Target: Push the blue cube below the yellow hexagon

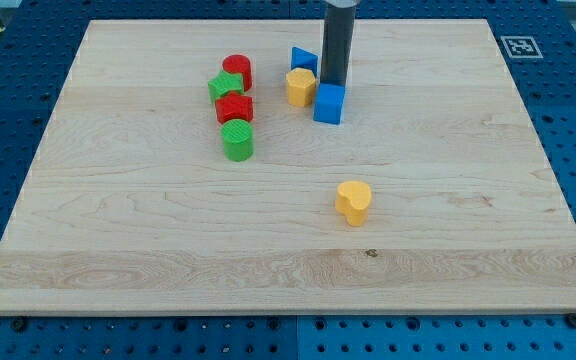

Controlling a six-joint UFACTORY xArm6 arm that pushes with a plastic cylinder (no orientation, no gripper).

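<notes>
Bright, even overhead light — soft short shadows under blocks, sharp focus.

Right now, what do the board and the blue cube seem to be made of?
The board looks like pale wood, matte: grain lines and plank seams show. The blue cube seems plastic, perhaps printed: uniform colour, slightly dull faces. My tip stands just above it in the view.

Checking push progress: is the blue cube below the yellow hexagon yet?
Not yet. The blue cube sits at the yellow hexagon's lower right, touching it; my tip is right above the cube.
</notes>
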